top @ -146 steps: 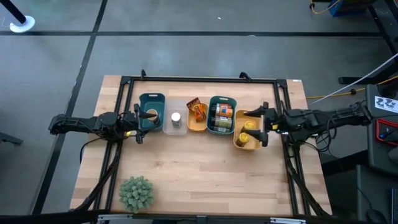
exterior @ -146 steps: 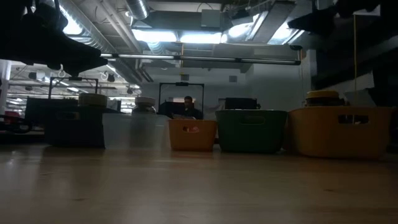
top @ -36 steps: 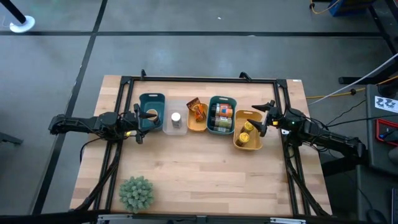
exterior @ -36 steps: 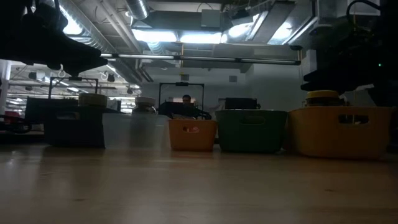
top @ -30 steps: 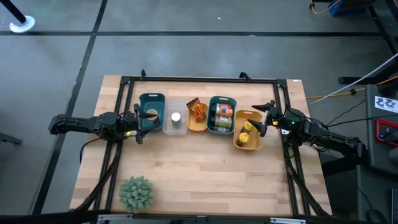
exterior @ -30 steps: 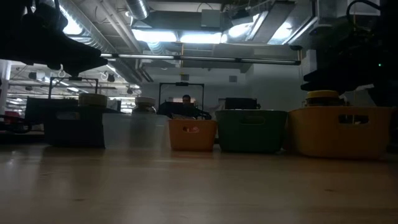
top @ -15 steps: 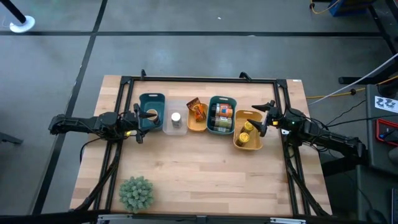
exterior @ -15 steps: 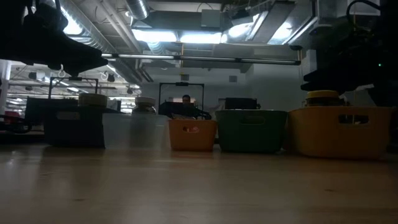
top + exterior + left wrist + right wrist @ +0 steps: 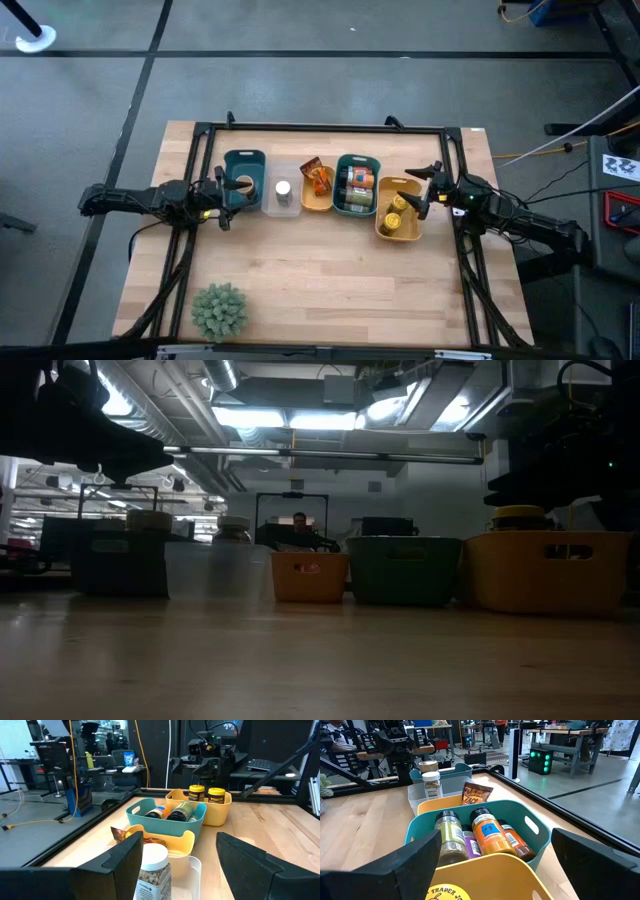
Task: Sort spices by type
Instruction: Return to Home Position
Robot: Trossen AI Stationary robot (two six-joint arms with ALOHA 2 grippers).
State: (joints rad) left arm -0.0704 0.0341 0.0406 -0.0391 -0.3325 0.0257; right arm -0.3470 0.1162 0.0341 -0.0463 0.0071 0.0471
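Pale wooden tabletop in a black frame carries five bins in one row across its far half. A green bushy plant stands alone near the front corner on the left arm's side.

From the left arm's end, the row runs:
- A teal bin holds a single tan-lidded jar.
- A clear tray holds an upright white-lidded jar of pale seeds.
- A small orange bin holds a brown-orange packet, propped at a tilt.
- A second teal bin holds several bottles lying packed side by side: a green-herb jar, a purple-labelled bottle, an orange-labelled bottle and a red-brown one.
- A yellow bin, set slightly nearer than the others, holds two yellow-lidded jars standing upright and touching.

The left tool hangs over the outer end of the first teal bin. Its fingers are part open and hold nothing. The right tool sits over the outer end of the yellow bin, above the tabletop, spread wide and also empty. All the spices in view are inside bins.

In the low view, a person sits in the room beyond the row.
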